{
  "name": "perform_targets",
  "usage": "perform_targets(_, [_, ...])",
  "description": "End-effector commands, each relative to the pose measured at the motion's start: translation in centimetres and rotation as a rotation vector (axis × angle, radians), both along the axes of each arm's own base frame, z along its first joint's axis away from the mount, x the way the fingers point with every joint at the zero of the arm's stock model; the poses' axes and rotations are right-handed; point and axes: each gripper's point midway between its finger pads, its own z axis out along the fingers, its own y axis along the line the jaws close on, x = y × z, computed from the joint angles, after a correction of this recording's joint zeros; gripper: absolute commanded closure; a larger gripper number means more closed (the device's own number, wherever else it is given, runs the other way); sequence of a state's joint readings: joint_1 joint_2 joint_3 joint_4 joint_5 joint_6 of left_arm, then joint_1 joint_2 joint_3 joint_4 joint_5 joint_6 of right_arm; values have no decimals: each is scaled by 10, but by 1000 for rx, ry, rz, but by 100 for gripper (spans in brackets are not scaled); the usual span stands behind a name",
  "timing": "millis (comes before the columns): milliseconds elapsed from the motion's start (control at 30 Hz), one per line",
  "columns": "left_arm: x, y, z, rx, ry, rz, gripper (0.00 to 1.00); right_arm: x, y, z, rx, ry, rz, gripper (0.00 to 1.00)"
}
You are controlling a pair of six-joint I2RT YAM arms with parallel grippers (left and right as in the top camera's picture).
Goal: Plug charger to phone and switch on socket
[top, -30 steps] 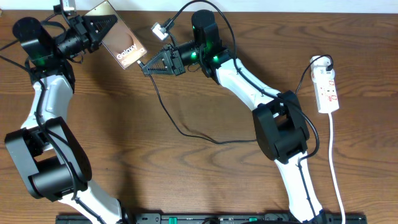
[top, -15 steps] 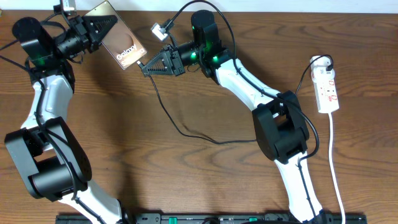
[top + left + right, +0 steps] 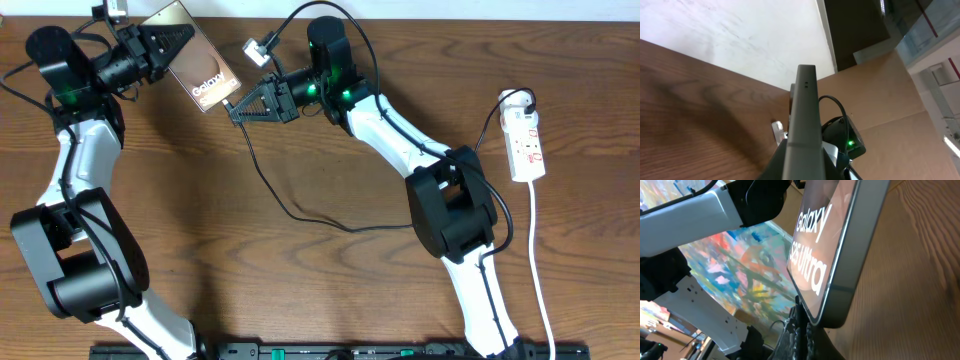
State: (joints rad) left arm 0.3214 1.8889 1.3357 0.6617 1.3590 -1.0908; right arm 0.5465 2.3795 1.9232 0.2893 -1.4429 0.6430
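Left pincer (image 3: 172,42) is clamped on the phone (image 3: 197,62), holding it tilted above the far left corner of the desk (image 3: 300,290). In the left wrist view the slab shows edge-on between the fingers. Right pincer (image 3: 235,108) is closed on the plug end of the charger (image 3: 268,188), right at the phone's lower edge. The rest of the black cable trails in a loop across the desk towards the socket (image 3: 527,140), which lies well apart at the right side with its white cord (image 3: 540,280).

Whether the plug tip is seated in the port I cannot tell: the right wrist view shows only dark fingers just under the phone's corner. The main risk, as I judge it, is a tip that meets the rim off-line. Pushing then would twist the phone in the left grip or let it slide out. A pull on the slack cable could also drag the tip free. The socket's switch looks untouched, so nothing charges yet.

Lettering (image 3: 812,250) on the phone's screen reads "Galaxy S25 Ultra" in white. The socket's red marks are too small to read.
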Motion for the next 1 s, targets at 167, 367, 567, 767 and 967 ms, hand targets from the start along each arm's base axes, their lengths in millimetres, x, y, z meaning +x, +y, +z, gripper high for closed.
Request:
perform_targets(167, [-10, -12, 10, 33, -63, -68, 93, 1, 4, 11, 3, -10, -28, 99])
perform_targets(367, [-15, -15, 10, 40, -75, -98, 92, 5, 6, 10, -15, 24, -52, 99])
perform_targets(567, [-17, -16, 10, 43, -80, -113, 93, 8, 7, 9, -27, 47, -74, 99])
perform_targets(767, [-20, -18, 10, 46, -84, -131, 93, 11, 8, 9, -44, 87, -95, 99])
perform_targets(967, [-23, -22, 9, 48, -87, -160, 92, 14, 9, 10, -52, 108, -109, 99])
